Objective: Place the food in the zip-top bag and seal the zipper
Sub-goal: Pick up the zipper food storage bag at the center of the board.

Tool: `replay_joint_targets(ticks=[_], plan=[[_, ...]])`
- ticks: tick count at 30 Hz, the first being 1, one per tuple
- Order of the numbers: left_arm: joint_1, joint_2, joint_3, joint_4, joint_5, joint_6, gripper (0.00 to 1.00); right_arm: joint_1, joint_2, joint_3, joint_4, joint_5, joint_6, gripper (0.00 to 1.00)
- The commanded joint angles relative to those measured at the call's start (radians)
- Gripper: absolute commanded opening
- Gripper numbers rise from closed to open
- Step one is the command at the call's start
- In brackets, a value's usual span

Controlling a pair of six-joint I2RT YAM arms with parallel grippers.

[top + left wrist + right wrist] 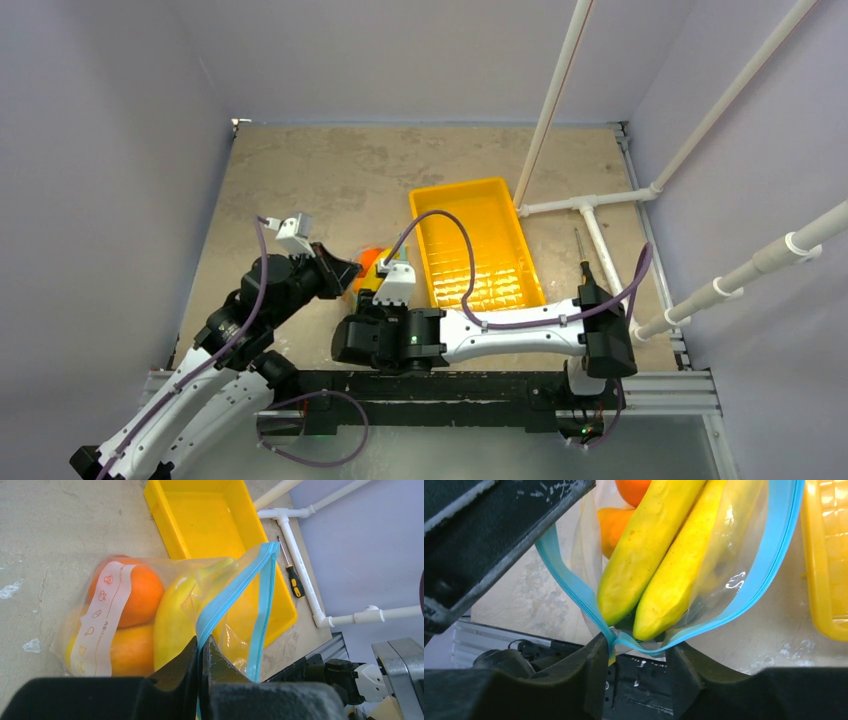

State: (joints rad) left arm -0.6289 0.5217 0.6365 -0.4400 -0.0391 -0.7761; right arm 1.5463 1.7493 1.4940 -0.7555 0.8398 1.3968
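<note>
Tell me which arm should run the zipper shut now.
Right. The right gripper stands open astride the zipper at the corner where both strips meet, ready to pinch and slide. The left gripper is clamped on the strip, so it probably serves best as the anchor.

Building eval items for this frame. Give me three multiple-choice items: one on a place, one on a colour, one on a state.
1. Where is the screwdriver?
A on the table beside the yellow tray
B inside that tray
C in the bag
2. What colour is the zipper?
A red
B teal-blue
C black
3. The bag's mouth is:
A sealed
B torn off
C open

A: it lies on the table between the tray and the pipe.
B: the strip shows teal-blue.
C: its two halves stand apart.
</note>
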Motion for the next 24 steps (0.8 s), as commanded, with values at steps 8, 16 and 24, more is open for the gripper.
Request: replay_joint_targets(ticks=[8,16,24], plan=[[-0.001,-0.026,-0.01,0.016,0.008,-0.03,0.0,-0.052,-0.007,0.056,0.061,0.037,-0.078,0.5],[-0.001,-0.026,-0.022,0.026,0.006,-0.038,0.0,-0.053,0.003,0.061,0.188,-0.039,-0.177,0.59],[-0.001,-0.019,-0.024,0.04,0.013,-0.04,0.0,-0.08,0.022,0.038,0.233,-0.082,-0.205,0.53]])
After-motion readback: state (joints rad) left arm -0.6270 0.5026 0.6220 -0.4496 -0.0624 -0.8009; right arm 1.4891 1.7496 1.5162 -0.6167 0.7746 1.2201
